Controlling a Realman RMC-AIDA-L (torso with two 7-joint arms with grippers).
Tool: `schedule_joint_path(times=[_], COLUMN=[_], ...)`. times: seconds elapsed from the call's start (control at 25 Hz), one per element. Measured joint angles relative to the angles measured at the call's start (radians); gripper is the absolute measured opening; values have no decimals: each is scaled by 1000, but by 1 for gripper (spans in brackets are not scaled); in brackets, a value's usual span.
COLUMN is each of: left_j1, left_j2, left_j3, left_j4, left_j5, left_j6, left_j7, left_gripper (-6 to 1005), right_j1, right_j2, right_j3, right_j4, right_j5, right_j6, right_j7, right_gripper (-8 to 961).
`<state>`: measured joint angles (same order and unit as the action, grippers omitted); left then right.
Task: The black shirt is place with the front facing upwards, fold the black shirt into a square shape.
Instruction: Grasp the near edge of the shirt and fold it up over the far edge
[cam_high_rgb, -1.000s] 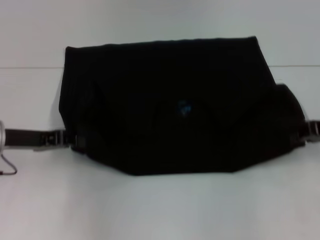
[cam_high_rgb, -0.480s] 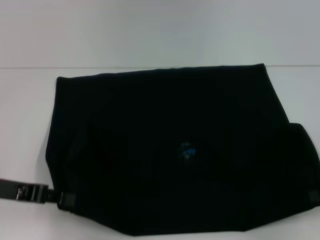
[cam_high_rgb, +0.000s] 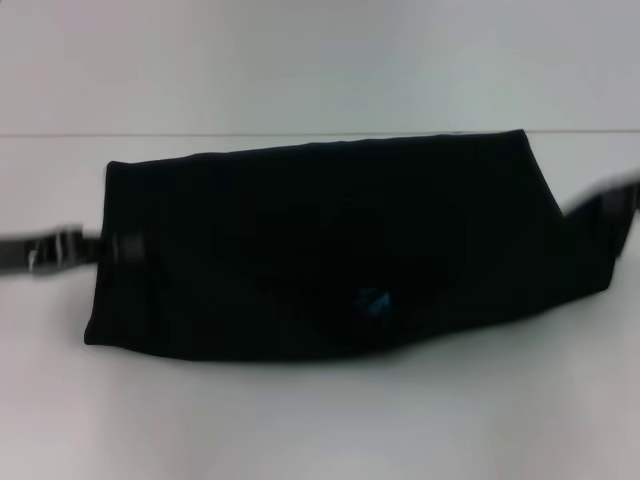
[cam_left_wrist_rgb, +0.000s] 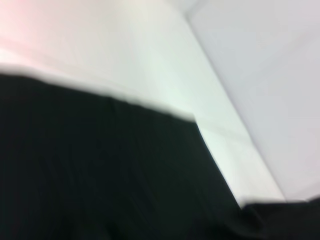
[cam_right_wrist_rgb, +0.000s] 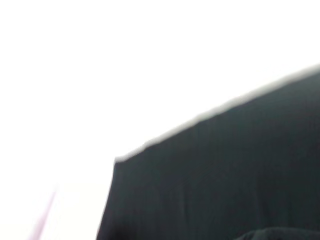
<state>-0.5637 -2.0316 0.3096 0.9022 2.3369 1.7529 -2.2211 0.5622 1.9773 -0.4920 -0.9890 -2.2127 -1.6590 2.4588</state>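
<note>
From my head camera, the large black cloth shirt (cam_high_rgb: 320, 250) lies as a wide folded band across the white tabletop (cam_high_rgb: 320, 420), my left claw (cam_high_rgb: 110, 248) at its left edge and my right claw (cam_high_rgb: 605, 215) at its right; I can't tell either grip. Left wrist: black cloth (cam_left_wrist_rgb: 100, 175) over tabletop. Right wrist: cloth (cam_right_wrist_rgb: 225, 175) again.

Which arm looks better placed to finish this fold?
Neither alone, probably. The left claw meets the black shirt at its left edge, the right claw at its right end; a wide fold likely needs both.
</note>
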Motion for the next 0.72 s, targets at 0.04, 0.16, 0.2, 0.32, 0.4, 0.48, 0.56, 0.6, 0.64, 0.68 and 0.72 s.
schedule_joint_path(times=[0.04, 0.16, 0.2, 0.32, 0.4, 0.48, 0.56, 0.6, 0.64, 0.68, 0.72], left_j1=[-17, -62, -80, -114, -130, -146, -155, -157, -159, -159, -160], left_j2=[3, 4, 2, -7, -9, -12, -23, -29, -38, -47, -52], left_j3=[2, 7, 12, 42, 62, 71, 75, 77, 80, 82, 83], left_j4=[-19, -77, -100, -158, -196, -227, -233, -231, -227, -222, -219], left_j5=[-19, -51, -57, -60, -61, -62, -62, -63, -64, -65, -66], left_j6=[-56, -212, -277, -448, -540, -621, -685, -709, -738, -769, -788], left_j7=[-14, -29, -30, -31, -37, -43, -43, -43, -44, -44, -44], left_gripper=[70, 70, 70, 70, 70, 70, 70, 70, 70, 70, 70], right_j1=[7, 41, 59, 116, 150, 178, 200, 211, 218, 224, 231], right_j2=[-1, -1, 2, 10, 17, 27, 38, 44, 49, 53, 58], right_j3=[1, -5, -8, -37, -69, -102, -143, -167, -186, -206, -229], right_j4=[13, 89, 125, 245, 306, 345, 369, 378, 384, 391, 400], right_j5=[35, 99, 105, 105, 105, 105, 104, 103, 103, 103, 103], right_j6=[48, 221, 285, 508, 632, 739, 831, 887, 927, 966, 1006], right_j7=[-4, -35, -52, -118, -147, -167, -176, -177, -177, -178, -180], right_gripper=[114, 118, 119, 123, 125, 127, 130, 131, 132, 134, 135])
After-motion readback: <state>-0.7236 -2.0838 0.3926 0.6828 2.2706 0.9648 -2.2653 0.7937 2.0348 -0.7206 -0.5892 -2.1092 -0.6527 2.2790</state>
